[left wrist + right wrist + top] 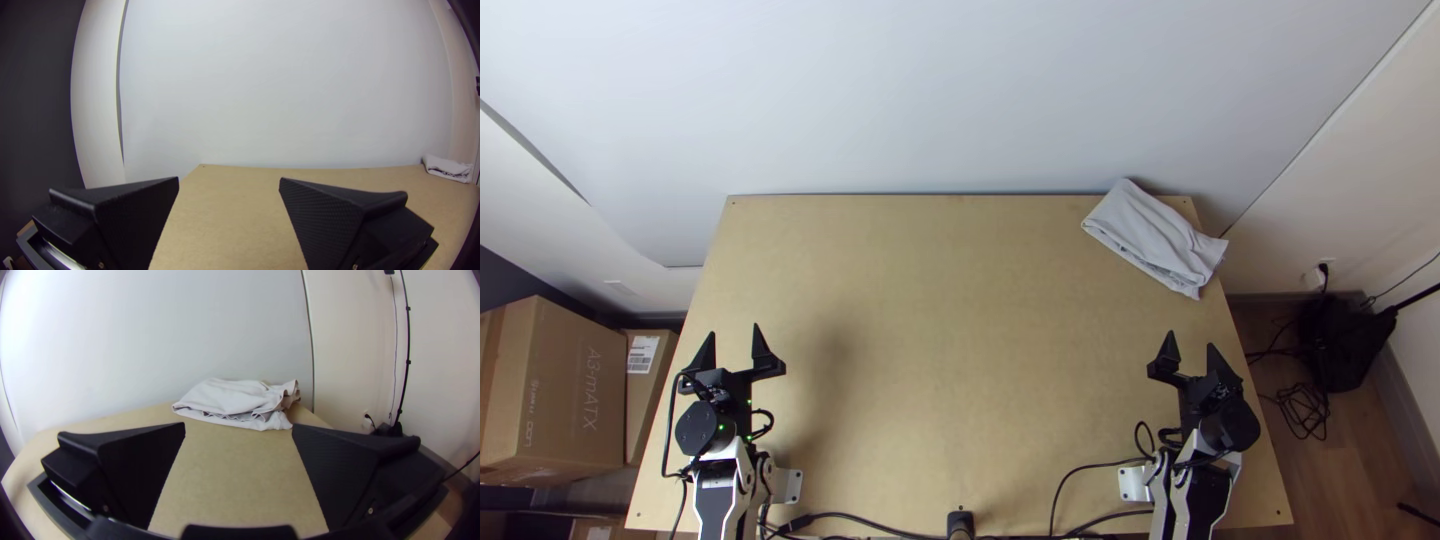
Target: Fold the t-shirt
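One light wooden counter, mid-frame in top view. Pale t-shirt on its upper-right corner, folded in uneven layers. Left hand, lower left, spread apart; right hand, lower right, likewise apart.

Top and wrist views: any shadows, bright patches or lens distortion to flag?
Top view: soft, diffuse shadow on the table beside the left gripper, caster unclear. Left wrist view: dark wall seam bowed, corners dark. Right wrist view: wall brightest toward the upper left, table edge curved, shading between the t-shirt's layers.
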